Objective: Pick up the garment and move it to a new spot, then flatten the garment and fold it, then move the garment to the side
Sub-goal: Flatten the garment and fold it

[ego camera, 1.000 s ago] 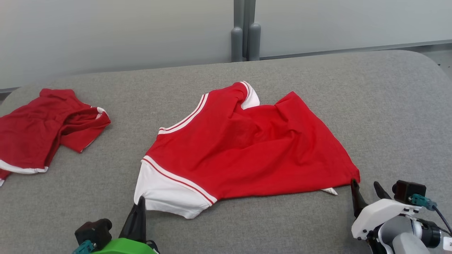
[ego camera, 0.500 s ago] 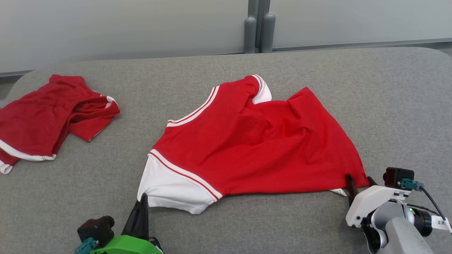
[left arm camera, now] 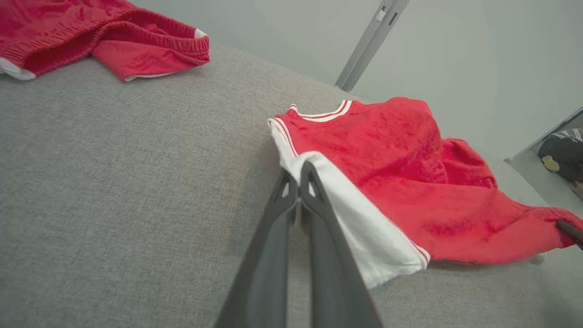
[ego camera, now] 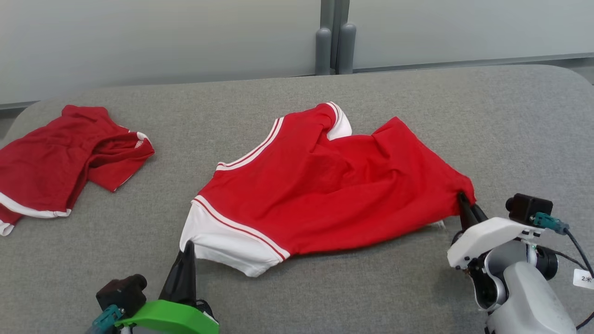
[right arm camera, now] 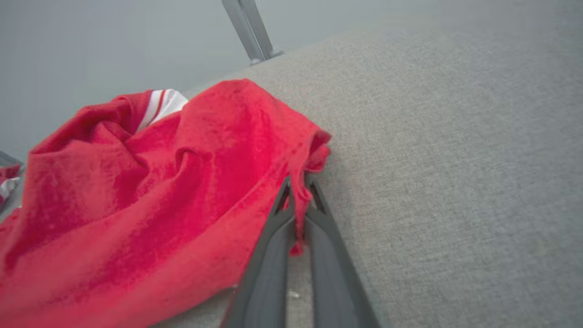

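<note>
Worktop (ego camera: 510,130): grey cloth surface, spans nearly the whole head view.

Shirt (ego camera: 334,195): red, white trim. It lies rumpled at the centre of the frame, with its collar toward the upper left. One white sleeve (ego camera: 222,246) points to the lower left. The lower-right corner of the hem is raised off the worktop.

Second red garment (ego camera: 55,162): bunched at the left edge of the frame, well apart from the shirt. Not involved.

Right hand (ego camera: 465,204): lower right of the frame. It is closed on the shirt's hem corner. The right wrist view shows a strip of red cloth pinched between the two fingers.

Left hand (ego camera: 188,248): bottom of the frame, left of centre. The fingers are pressed together, with the tips touching the edge of the white sleeve. I cannot tell whether any cloth is caught between them.

Step, as I judge it: the pick-up. The shirt is gripped at one corner but the bulk rests on the worktop.

Next move calls for:
- confirming the left hand's hold on the sleeve
- raising both hands together
- keeping the cloth taut between them so it carries clear of the worktop to the new spot
</note>
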Controlling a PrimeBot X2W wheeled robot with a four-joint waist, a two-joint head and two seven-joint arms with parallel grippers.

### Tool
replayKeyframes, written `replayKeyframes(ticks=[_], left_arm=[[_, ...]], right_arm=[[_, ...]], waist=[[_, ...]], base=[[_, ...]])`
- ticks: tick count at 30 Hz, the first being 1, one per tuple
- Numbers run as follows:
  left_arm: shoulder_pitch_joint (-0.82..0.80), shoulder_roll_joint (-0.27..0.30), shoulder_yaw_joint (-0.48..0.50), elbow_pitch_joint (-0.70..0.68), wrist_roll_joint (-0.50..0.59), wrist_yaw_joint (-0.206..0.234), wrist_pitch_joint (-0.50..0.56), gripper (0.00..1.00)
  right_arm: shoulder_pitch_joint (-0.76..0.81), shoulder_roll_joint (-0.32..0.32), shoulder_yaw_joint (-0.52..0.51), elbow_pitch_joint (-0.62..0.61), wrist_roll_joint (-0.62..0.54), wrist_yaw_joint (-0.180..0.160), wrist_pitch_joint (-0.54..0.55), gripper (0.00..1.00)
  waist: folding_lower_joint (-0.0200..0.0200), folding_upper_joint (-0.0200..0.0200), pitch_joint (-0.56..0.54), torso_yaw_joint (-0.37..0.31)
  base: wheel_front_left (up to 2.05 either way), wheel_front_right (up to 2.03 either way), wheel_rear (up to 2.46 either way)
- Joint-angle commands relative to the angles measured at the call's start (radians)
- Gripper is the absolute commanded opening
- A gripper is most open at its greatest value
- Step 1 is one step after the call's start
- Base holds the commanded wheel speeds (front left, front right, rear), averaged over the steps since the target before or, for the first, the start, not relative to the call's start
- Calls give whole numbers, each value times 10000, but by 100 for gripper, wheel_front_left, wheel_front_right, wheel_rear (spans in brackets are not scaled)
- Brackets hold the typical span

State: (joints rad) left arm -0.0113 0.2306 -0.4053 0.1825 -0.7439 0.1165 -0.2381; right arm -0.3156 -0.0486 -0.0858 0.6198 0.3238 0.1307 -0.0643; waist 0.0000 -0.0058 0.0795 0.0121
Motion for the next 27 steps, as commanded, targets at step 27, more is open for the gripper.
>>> replayKeyframes(ticks=[27], left_arm=[[-985, 342, 1368, -5526, -1090, 81, 443, 0]], right_arm=[[1730, -35, -579, -8448, 3669, 2, 1779, 0]], waist=[[0, 58, -1231, -731]], base=[[0, 0, 0]])
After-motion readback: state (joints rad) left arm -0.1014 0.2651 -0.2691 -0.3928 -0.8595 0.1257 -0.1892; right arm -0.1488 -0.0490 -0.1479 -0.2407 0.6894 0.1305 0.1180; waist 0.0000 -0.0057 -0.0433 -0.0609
